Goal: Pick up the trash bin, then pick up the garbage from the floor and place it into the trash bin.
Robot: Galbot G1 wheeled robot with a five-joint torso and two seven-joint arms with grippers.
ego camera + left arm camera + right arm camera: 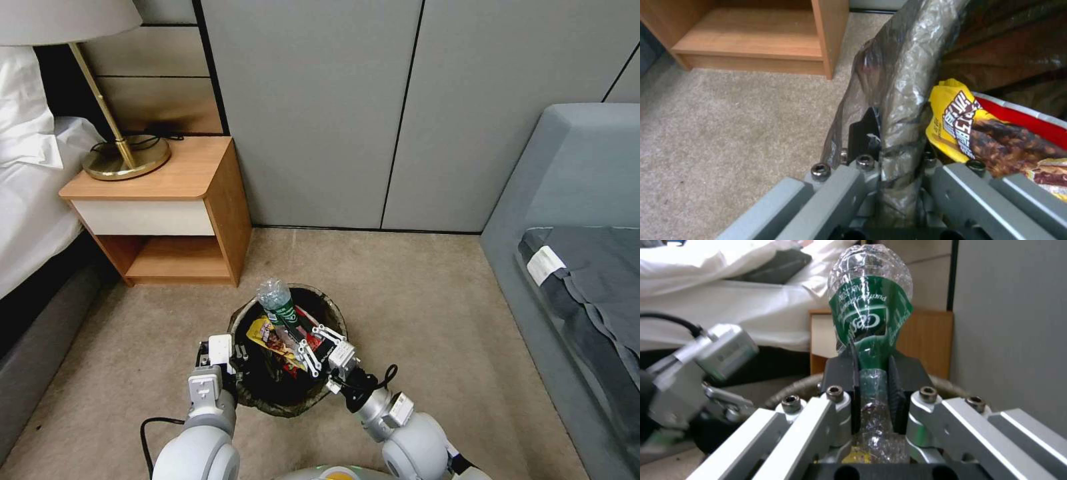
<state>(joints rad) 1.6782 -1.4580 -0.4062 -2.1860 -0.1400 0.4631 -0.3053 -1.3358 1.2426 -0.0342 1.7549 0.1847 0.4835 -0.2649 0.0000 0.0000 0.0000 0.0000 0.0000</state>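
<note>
- The round trash bin (pixel 288 397), lined with a dark crinkled plastic bag, sits low in the centre of the head view, over beige carpet (pixel 413 300).
- The left gripper (pixel 230 363) is clamped on the bin's bag-covered rim at its left side.
- The right gripper (pixel 303 340) pinches a clear crushed plastic bottle with a green label (pixel 279 303), upright above the bin's opening.
- A yellow and red snack wrapper (pixel 270 337) lies inside the bin.
</note>
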